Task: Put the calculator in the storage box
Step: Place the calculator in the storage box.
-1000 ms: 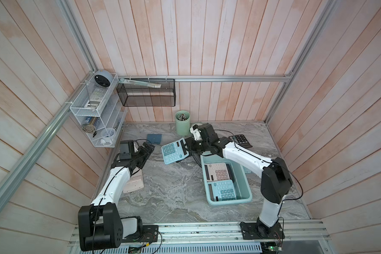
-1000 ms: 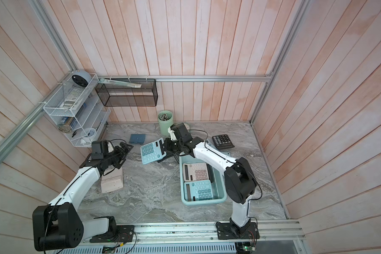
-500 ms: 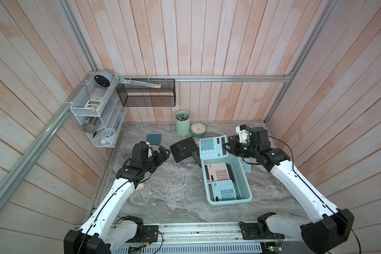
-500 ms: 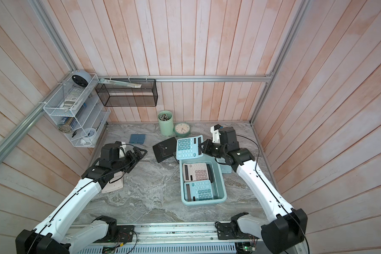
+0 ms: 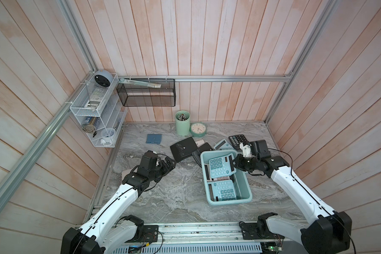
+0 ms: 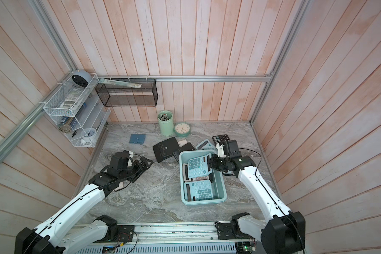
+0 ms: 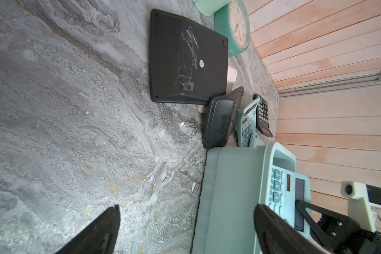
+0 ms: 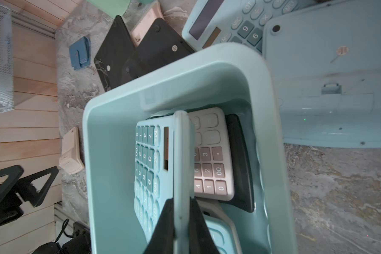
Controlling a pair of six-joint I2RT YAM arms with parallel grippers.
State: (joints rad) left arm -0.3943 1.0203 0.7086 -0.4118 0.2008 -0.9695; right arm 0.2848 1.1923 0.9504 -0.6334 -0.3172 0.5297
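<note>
**Pale Plank Walls Around a Marbled Tabletop**

Pinkish wood plank walls close in the space on three sides. In both top views the boards run upright at the back and slant on the sides. Silver aluminium rails cross the back wall and follow the corners. The tabletop is grey and marble-patterned, with faint gold flecks. A white wire rack hangs in the back corner, just beside a black mesh basket fixed under the rail. The light is soft and even.

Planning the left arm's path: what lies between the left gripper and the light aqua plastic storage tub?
Only bare grey marble tabletop separates left gripper from aqua tub, in both top views; the face-down black calculator sits farther back.
</note>
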